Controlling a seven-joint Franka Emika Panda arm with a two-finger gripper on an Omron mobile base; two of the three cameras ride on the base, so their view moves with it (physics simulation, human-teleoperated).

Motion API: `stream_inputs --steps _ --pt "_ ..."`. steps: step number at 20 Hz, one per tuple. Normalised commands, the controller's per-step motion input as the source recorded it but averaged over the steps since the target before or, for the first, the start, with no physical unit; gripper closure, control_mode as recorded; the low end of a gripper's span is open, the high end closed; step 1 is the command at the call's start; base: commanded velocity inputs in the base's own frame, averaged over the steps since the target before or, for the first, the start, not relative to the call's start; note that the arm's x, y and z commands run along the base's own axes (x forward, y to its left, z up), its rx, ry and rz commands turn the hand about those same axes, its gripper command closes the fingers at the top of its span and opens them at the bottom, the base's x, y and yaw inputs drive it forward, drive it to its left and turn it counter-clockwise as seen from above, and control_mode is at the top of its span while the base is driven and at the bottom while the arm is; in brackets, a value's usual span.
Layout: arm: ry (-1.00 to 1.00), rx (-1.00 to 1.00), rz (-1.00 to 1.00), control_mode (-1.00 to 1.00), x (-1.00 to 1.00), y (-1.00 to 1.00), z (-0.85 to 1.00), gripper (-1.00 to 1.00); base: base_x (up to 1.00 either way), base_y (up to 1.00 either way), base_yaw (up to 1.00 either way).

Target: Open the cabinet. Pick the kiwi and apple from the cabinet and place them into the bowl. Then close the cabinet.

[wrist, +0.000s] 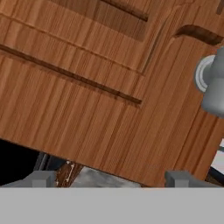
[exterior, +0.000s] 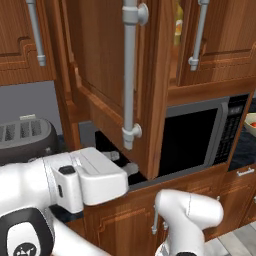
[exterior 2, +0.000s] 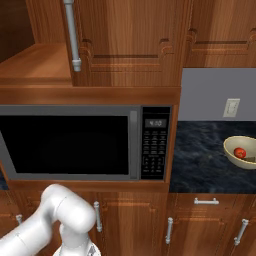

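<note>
Cabinet door stands swung out toward the arm, its long silver handle in front of the microwave. Jaws spread wide, empty, tips close against the door's wood face just beside the handle's lower mount. Apple lies in the bowl on the dark counter, right of the microwave.

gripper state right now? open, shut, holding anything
gripper: open, jaws wide apart, holding nothing; it faces the open cabinet door beside the silver handle.
</note>
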Motion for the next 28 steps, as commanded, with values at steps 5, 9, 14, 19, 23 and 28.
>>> stream_inputs --steps 5,9,14,19,23,28 --pt "-0.07 -0.02 0.00 -1.00 0.00 -0.52 0.14 -1.00 0.00 0.00 0.00" --pt "-0.11 -0.03 0.00 -1.00 0.00 -0.45 0.20 -1.00 0.00 0.00 0.00" --pt "-0.07 -0.02 0.00 -1.00 0.16 -0.39 0.19 -1.00 0.00 0.00 0.00" --pt "-0.06 -0.03 0.00 -1.00 0.29 -0.33 0.28 -1.00 0.00 0.00 0.00" --pt "-0.07 -0.05 0.00 -1.00 0.34 -0.24 0.37 -1.00 0.00 0.00 0.00" --pt "-0.03 -0.07 0.00 -1.00 0.37 -0.13 0.50 -1.00 0.00 0.00 0.00"
